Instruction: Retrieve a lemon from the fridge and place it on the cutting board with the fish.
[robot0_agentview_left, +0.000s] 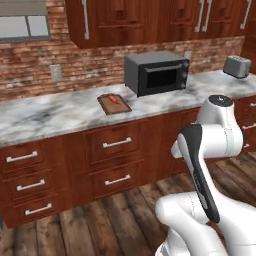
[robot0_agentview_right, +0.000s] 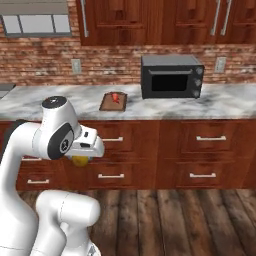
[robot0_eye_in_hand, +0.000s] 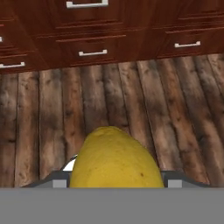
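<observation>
Above the wooden floor (robot0_eye_in_hand: 131, 100), the gripper (robot0_agentview_right: 80, 159) seems clamped on the lemon (robot0_eye_in_hand: 114, 159), fingertips hidden.

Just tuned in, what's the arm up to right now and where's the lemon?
The gripper is carrying the lemon, held low in front of the lower drawers and above the wooden floor. The cutting board sits on the marble counter left of the microwave, with the fish lying on it. The lemon has not reached the board yet; the arm is some way short of the counter.
</observation>
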